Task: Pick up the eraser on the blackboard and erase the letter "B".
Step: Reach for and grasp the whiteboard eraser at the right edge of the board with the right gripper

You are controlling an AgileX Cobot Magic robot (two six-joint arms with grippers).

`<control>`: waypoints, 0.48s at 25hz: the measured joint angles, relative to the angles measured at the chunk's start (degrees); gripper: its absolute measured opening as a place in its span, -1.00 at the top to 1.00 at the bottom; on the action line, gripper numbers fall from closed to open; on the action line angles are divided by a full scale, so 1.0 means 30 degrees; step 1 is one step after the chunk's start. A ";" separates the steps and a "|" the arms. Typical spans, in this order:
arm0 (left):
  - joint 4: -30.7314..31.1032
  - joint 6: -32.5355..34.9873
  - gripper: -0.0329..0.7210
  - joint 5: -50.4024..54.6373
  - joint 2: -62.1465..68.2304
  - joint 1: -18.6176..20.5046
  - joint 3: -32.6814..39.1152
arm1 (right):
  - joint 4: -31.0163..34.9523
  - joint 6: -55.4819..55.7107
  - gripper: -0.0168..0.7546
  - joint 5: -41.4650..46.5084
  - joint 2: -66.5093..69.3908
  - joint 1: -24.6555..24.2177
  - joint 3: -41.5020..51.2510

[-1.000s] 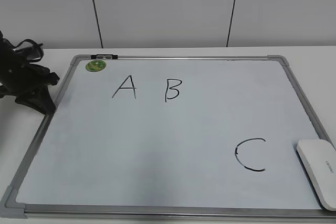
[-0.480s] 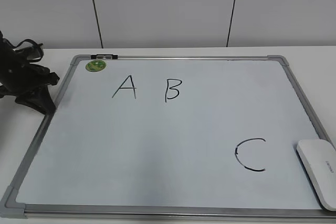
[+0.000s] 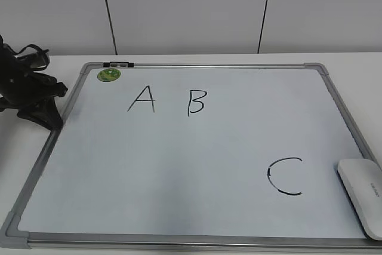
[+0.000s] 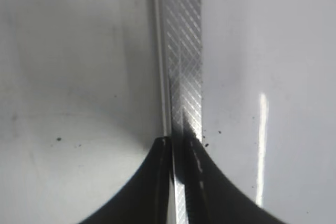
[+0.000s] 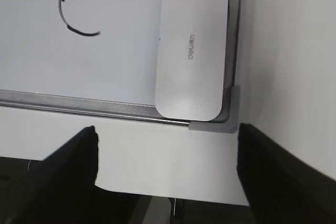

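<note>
Showing eraser (image 5: 192, 50) lettering (exterior crops it), right pincer (image 5: 168, 182) wide

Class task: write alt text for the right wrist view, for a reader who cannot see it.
A white eraser lies in the near right corner of a whiteboard, beside a hand-drawn black letter C. The open right gripper hangs above the table just short of the board's frame.
</note>
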 joint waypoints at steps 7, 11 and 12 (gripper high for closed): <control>0.0000 0.0000 0.82 0.0030 0.0000 0.0000 -0.0032 | -0.0188 -0.0245 -0.78 -0.2257 0.5574 0.0000 -0.1033; 0.0000 0.0000 0.82 0.0030 0.0000 0.0000 -0.0032 | -0.0666 -0.0245 -0.78 -0.3307 0.7975 0.0000 -0.1734; 0.0000 0.0000 0.82 0.0030 0.0000 0.0000 -0.0032 | -0.0666 -0.0245 -0.78 -0.3543 0.8540 0.0000 -0.1950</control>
